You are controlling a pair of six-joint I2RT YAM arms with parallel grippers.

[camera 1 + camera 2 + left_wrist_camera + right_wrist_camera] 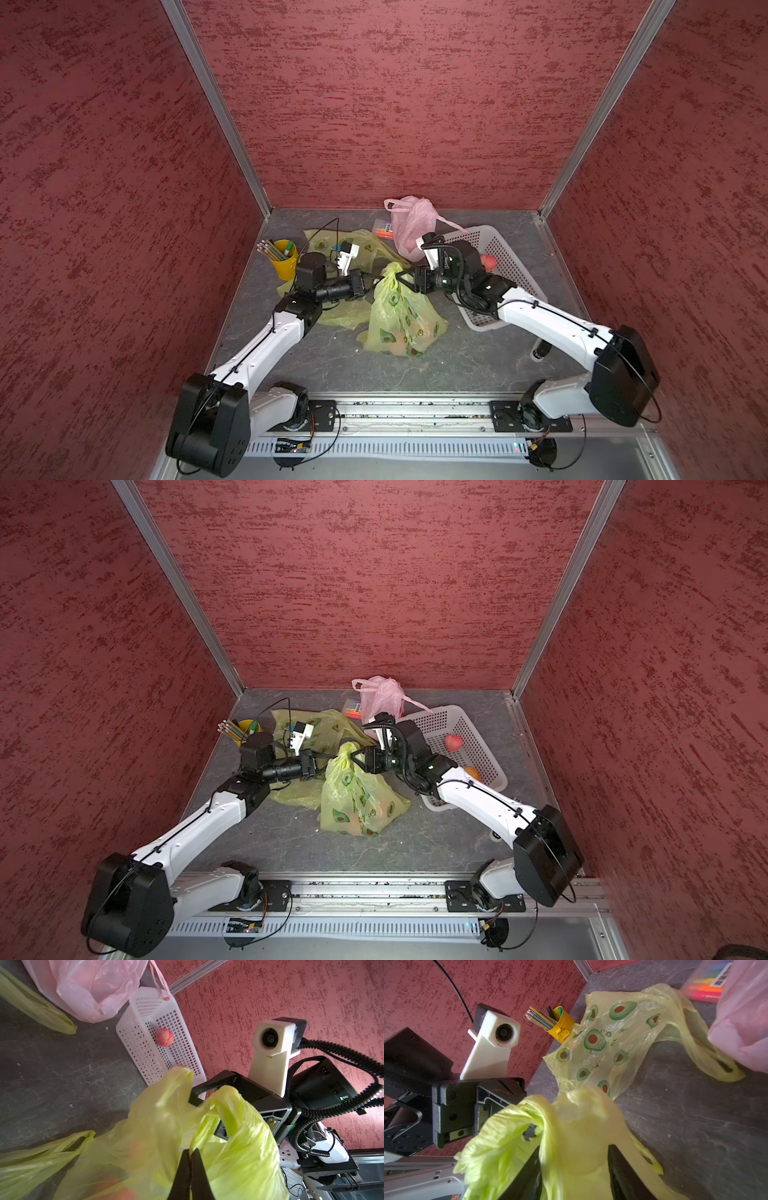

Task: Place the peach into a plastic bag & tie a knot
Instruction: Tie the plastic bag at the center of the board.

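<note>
A yellow-green plastic bag (pixel 399 316) (pixel 357 800) with avocado prints stands on the grey floor in the middle. An orange-pink round shape, the peach (pixel 400 343) (pixel 124 1191), shows faintly through its lower part. My left gripper (pixel 376 276) (pixel 190 1151) is shut on a twisted handle strand at the bag's top, coming in from the left. My right gripper (pixel 399 276) (pixel 574 1153) faces it from the right. Its jaws stand apart, with the bag's bunched top (pixel 577 1126) loose between them.
A white perforated basket (pixel 511 266) at the right holds a pink-red fruit (pixel 489 262) (pixel 164 1037) and an orange one (pixel 473 773). A pink bag (pixel 411 226) and a marker pack (pixel 384 228) lie behind. A flat avocado bag (pixel 612 1043) and a yellow pen cup (pixel 286 259) are at the left.
</note>
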